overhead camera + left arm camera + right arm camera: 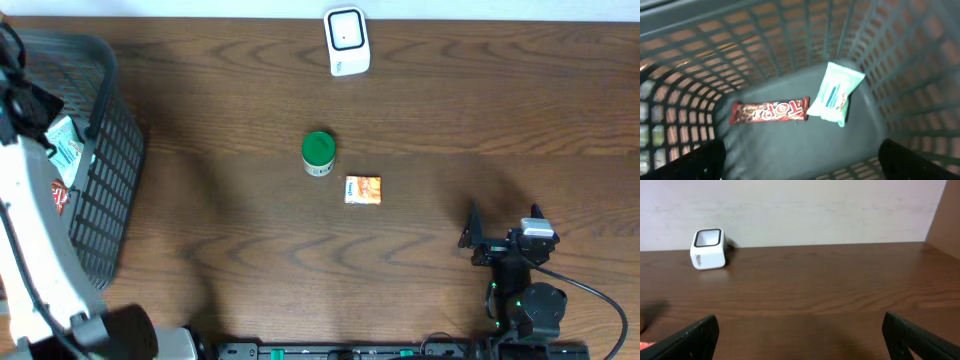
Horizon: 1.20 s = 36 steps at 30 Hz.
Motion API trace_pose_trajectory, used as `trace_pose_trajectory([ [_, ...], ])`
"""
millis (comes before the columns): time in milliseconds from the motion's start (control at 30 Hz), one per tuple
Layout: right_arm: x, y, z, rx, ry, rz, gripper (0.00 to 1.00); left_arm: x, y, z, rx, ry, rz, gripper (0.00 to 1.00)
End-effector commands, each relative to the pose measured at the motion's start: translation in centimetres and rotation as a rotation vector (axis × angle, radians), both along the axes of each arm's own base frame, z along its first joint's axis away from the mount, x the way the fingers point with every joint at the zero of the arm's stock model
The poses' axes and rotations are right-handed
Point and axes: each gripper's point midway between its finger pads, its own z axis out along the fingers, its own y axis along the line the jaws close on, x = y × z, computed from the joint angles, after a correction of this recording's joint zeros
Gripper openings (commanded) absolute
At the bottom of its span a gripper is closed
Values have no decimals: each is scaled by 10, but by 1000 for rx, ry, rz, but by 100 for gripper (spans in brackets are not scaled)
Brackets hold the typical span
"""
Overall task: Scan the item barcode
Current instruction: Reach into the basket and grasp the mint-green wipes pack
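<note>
The left gripper (801, 162) hangs over the basket (790, 30) with its jaws spread wide and nothing between them. Only its dark fingertips (695, 161) show, at the lower corners of the wrist view.

Two items lie on the basket floor below it, both apart from the gripper. The bar (769, 111), in a red wrapper, is at 11 o'clock from the gripper. Its long axis runs from 9 to 3 o'clock, with the 3 o'clock end slightly higher in the picture and the lettering along that axis. The packet (836, 93), pale green, is at 1 o'clock from the gripper, and its long axis runs from 1 to 7 o'clock. The bar's 3 o'clock end meets the packet's lower left corner; whether they touch or overlap I cannot tell.

From overhead, the basket sits at the 9 o'clock edge of the table (450, 110). The scanner (347, 42), white with a dark window, stands at 12 o'clock. Near the centre is a jar (318, 153) with a green lid, and an orange sachet (363, 190) lies just beside it at 4 o'clock, not touching.

The right gripper (801, 337) is at the table's 4 o'clock, jaws spread and empty, well apart from every item. In its wrist view the scanner is far off at 11 o'clock.
</note>
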Motion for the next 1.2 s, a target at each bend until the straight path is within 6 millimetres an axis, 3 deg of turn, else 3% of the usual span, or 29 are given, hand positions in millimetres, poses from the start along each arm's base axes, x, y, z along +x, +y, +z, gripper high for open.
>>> trace_pose_trajectory([
  [0,0,2,-1,-15,2,8,99,12,14,-40,-40,156,-109,98],
  [233,0,2,-1,-15,2,8,99,19,39,-98,-115,272,-65,98],
  [467,0,2,-1,-15,2,8,99,54,41,-146,-206,254,-144,98],
  [767,0,2,-1,-15,2,8,99,78,49,-198,-244,262,-156,98],
  [1167,0,2,-1,-15,2,8,99,84,51,-251,-287,318,-155,98],
])
